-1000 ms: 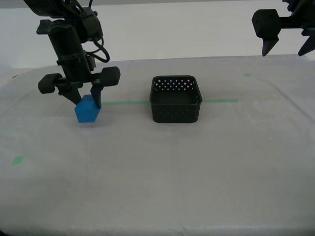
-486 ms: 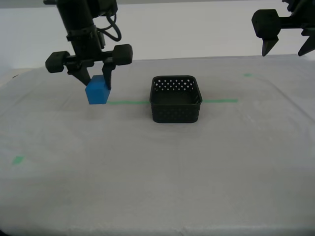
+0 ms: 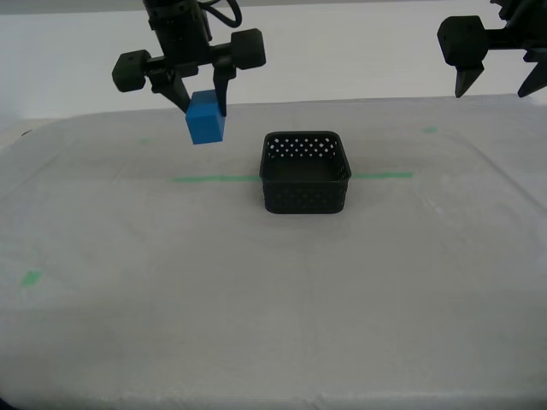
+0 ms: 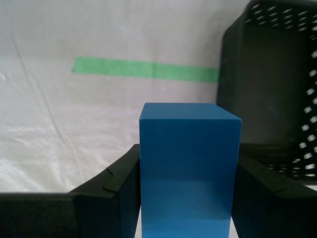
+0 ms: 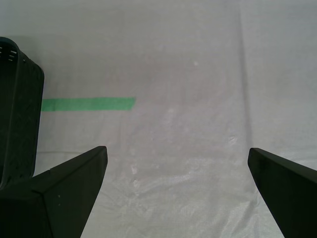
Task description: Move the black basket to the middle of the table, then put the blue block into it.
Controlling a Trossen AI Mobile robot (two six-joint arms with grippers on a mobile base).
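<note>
The black basket (image 3: 305, 172) stands on the table (image 3: 273, 290) at mid-depth, on the green tape line (image 3: 214, 178). My second gripper (image 3: 203, 107) is shut on the blue block (image 3: 205, 118) and holds it in the air, above the table and toward the exterior view's left of the basket. In the second wrist view the block (image 4: 188, 168) sits between the fingers (image 4: 111, 198), with the basket (image 4: 270, 79) close beside it. My first gripper (image 3: 500, 85) is open and empty, high at the exterior view's right; its wrist view shows the basket's edge (image 5: 17, 114).
Small green tape bits lie at the near left (image 3: 32, 278) and far right (image 3: 429, 130) of the table. A pale wall runs behind the table's far edge.
My second gripper has lifted the blue block off the table and carried it up and toward the basket. My first gripper has not moved.
</note>
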